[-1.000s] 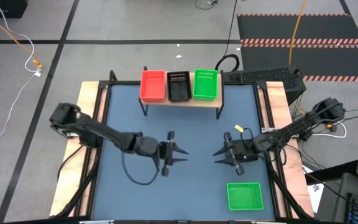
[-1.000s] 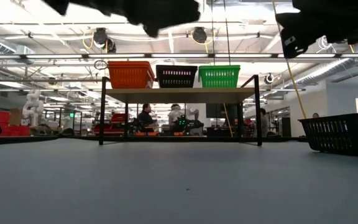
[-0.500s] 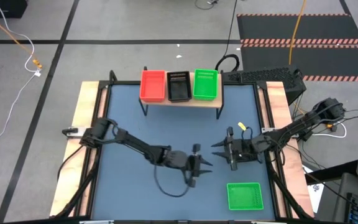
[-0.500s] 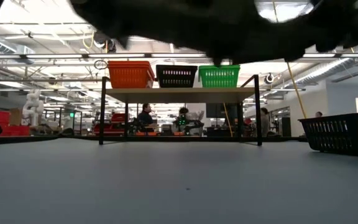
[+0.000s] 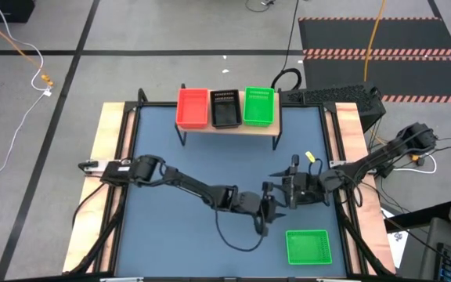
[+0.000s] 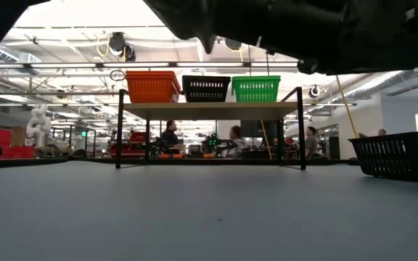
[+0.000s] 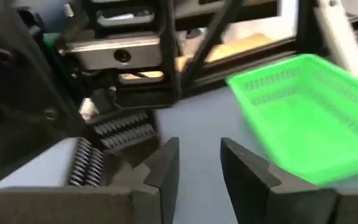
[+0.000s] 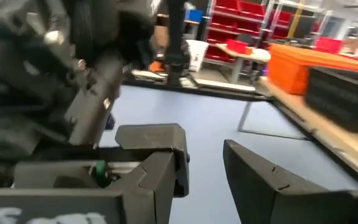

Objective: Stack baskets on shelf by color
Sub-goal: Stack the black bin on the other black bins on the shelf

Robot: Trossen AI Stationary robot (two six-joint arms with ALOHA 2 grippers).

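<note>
The left tool [image 5: 268, 215], part open and empty, hangs just short of the loose green basket [image 5: 308, 247]; it should settle squarely over one rim before closing.

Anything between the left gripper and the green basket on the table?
No: in the left wrist view only bare blue table lies between the open left gripper and the loose green basket.

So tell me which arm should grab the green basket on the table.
Left, probably. The left gripper hangs open just beside the green basket and faces it in its wrist view; the right gripper, also open, sits farther off, pointing away.
</note>
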